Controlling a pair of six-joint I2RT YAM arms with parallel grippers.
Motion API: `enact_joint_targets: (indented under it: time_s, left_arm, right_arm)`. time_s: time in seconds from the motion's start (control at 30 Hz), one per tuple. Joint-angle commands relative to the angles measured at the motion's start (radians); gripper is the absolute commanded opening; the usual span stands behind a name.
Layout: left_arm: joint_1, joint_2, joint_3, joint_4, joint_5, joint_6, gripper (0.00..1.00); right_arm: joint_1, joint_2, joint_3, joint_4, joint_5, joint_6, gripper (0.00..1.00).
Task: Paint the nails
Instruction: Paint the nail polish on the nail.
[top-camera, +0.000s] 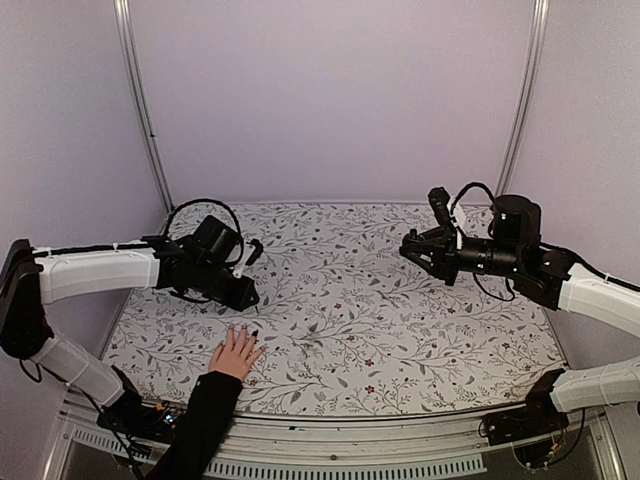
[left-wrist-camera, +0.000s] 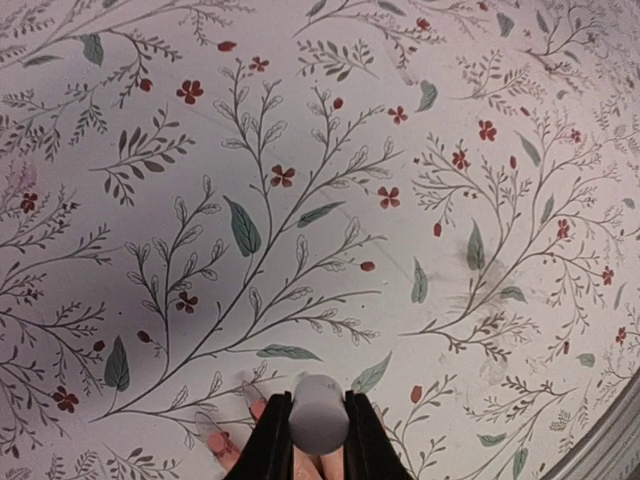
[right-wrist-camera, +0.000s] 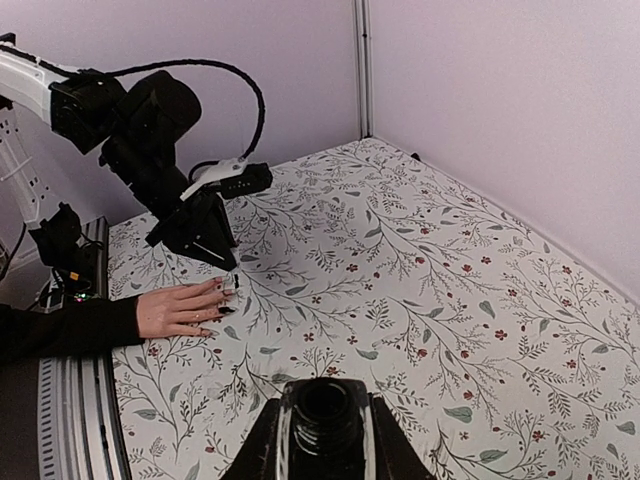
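Observation:
A light-skinned hand (top-camera: 237, 352) with a black sleeve lies flat on the floral table near the front left; it also shows in the right wrist view (right-wrist-camera: 185, 308). At least one nail (right-wrist-camera: 226, 310) shows dark polish; in the left wrist view two long nails (left-wrist-camera: 254, 391) look pale. My left gripper (left-wrist-camera: 320, 410) is shut on the pale brush cap (left-wrist-camera: 320, 415) and hovers right over the fingertips (top-camera: 248, 298). My right gripper (right-wrist-camera: 325, 400) is shut on the open dark polish bottle (right-wrist-camera: 325, 420), held in the air at the right (top-camera: 410, 248).
The floral tablecloth (top-camera: 380, 320) covers the table. Plain walls with metal posts (top-camera: 145, 110) enclose the back and sides. A metal rail (top-camera: 350, 440) runs along the front edge, where the sleeved forearm (top-camera: 195, 420) crosses it.

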Motion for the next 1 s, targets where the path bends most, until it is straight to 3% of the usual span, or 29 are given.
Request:
enact_joint_targets:
  time_s: [0.0, 0.2, 0.57, 0.97]
  left_arm:
    - [0.010, -0.104, -0.032, 0.028, 0.010, 0.076, 0.00]
    - [0.011, -0.176, -0.050, -0.013, 0.011, 0.165, 0.00]
    - [0.011, -0.039, -0.013, -0.057, 0.119, 0.251, 0.00]
    - [0.010, 0.022, -0.012, -0.050, 0.113, 0.265, 0.00]
  right_arm:
    - [-0.003, -0.024, 0.001, 0.022, -0.007, -0.003, 0.00]
    - [-0.003, -0.026, 0.001, 0.029, -0.014, -0.001, 0.00]
    - [-0.004, -0.023, 0.004, 0.023, -0.013, -0.002, 0.00]
    - [-0.004, -0.019, 0.001, 0.022, -0.006, -0.003, 0.00]
